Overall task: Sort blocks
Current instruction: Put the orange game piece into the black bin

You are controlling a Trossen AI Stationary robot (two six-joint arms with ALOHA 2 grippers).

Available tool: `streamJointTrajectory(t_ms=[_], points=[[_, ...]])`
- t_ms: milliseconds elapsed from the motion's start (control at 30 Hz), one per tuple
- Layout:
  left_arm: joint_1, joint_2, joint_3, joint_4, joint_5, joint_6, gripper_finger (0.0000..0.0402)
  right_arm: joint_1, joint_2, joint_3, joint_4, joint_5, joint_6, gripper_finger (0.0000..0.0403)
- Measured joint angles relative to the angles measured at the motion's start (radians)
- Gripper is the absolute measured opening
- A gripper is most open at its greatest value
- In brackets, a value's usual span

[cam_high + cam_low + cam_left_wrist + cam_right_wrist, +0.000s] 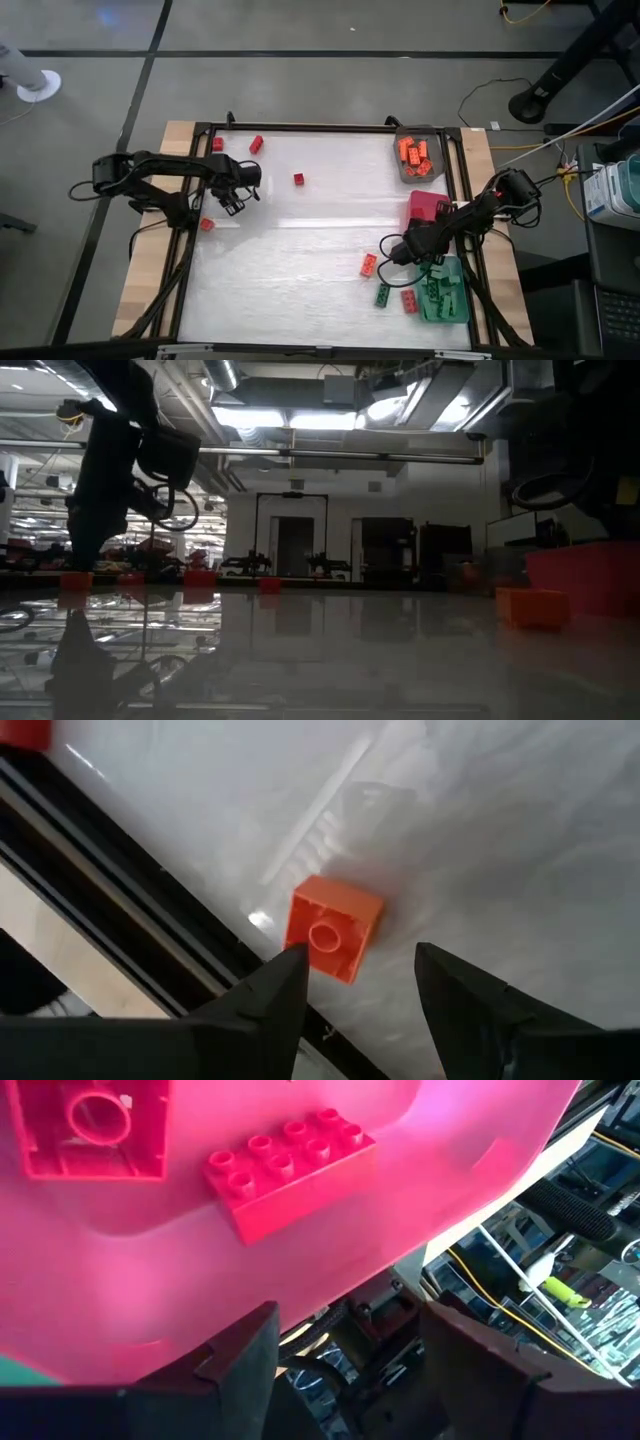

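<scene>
The left gripper point(360, 970) is hovering with fingers parted, empty, over an orange block point(333, 927) near the tabletop's left edge. The right gripper point(345, 1350), open and seemingly empty, is hanging over the pink tray point(300, 1270) near the right edge.

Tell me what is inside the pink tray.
Inside the pink tray, the right wrist view shows two red blocks: a long studded brick lying studs-up, and a square one turned hollow side up. The rest of the tray falls outside the frame, so more may be there.
</scene>
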State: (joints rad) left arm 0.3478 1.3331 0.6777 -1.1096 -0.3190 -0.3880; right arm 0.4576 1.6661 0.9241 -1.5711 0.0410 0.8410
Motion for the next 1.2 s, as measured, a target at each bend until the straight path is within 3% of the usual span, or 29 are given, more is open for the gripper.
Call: streamJointTrajectory(t_ms=[567,700,1200], points=[[0.169,0.0,0.0,0.084,0.005,0.006,0.0173,0.0,0.0,0.0,0.0,0.0,0.0,0.024],[0.202,0.0,0.0,0.091,0.049,0.03,0.0173,0.0,-0.001,0.0,0.0,0.0,0.0,0.024],[0.212,0.001,0.0,0.029,0.095,0.055,0.0172,0.0,-0.001,0.0,0.001,0.0,-0.002,0.024]])
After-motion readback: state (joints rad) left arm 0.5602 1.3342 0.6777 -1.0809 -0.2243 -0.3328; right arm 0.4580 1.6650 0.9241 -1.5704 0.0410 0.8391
